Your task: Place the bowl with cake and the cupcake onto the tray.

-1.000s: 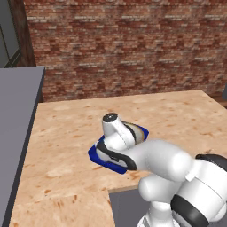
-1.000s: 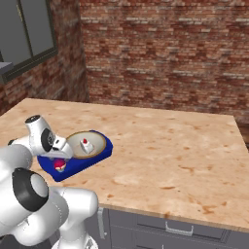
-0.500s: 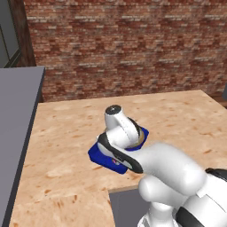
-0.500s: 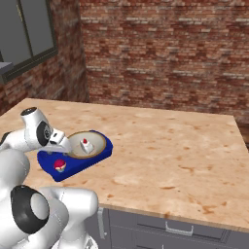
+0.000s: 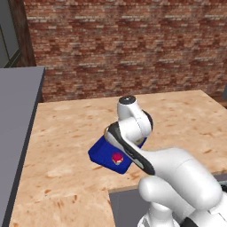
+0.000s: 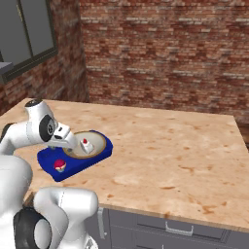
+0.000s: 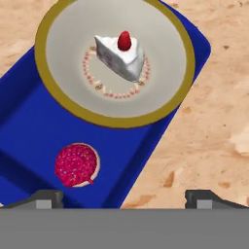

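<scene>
The bowl with cake point(image 7: 114, 61) and the cupcake point(image 7: 76, 165) both sit on the tray point(image 7: 29, 131), so the task looks finished; the hand point(image 7: 124, 197), wide and empty above them, needs only to lift clear.

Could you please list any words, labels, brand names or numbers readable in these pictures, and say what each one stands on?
None: no text can be read in any view.
The blue tray, the bowl with its cake slice, and the cupcake are all unmarked.
The wooden counter, brick wall and drawer front carry no lettering either.
</scene>
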Controlling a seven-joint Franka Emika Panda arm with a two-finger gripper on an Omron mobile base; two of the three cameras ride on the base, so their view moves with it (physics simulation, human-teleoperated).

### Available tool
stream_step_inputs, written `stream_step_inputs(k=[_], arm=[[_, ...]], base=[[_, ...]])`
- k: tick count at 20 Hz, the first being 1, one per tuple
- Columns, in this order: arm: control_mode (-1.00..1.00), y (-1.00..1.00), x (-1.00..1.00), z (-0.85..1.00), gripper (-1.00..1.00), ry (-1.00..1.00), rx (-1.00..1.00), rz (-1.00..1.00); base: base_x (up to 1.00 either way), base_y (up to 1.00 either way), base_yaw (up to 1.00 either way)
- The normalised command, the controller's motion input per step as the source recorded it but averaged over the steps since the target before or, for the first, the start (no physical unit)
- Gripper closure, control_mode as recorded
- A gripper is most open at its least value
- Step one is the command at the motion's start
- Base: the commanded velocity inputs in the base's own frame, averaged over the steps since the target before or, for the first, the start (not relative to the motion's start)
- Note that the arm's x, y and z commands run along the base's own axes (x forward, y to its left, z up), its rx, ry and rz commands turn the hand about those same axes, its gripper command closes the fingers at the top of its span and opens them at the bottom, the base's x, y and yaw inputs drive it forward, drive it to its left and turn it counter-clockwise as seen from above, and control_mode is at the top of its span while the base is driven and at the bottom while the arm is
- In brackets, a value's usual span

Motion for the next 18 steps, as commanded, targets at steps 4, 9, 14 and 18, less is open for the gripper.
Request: stream_step_inputs(k=[4, 9, 14, 18], arm=[[-1.00, -0.39, -0.28, 0.36, -1.00, 0.00, 0.04, 0.00], [-1.00, -0.29, -0.52, 0.34, -1.00, -0.02, 0.02, 0.00], [-1.00, -0.21, -0.68, 0.34, -1.00, -0.04, 0.02, 0.01], [-1.00, -0.23, -0.65, 0.30, -1.00, -0.06, 0.03, 0.02]], base=[[0.00, 0.00, 0.00], [0.00, 0.00, 0.00], [0.00, 0.00, 0.00], [0.00, 0.00, 0.00]])
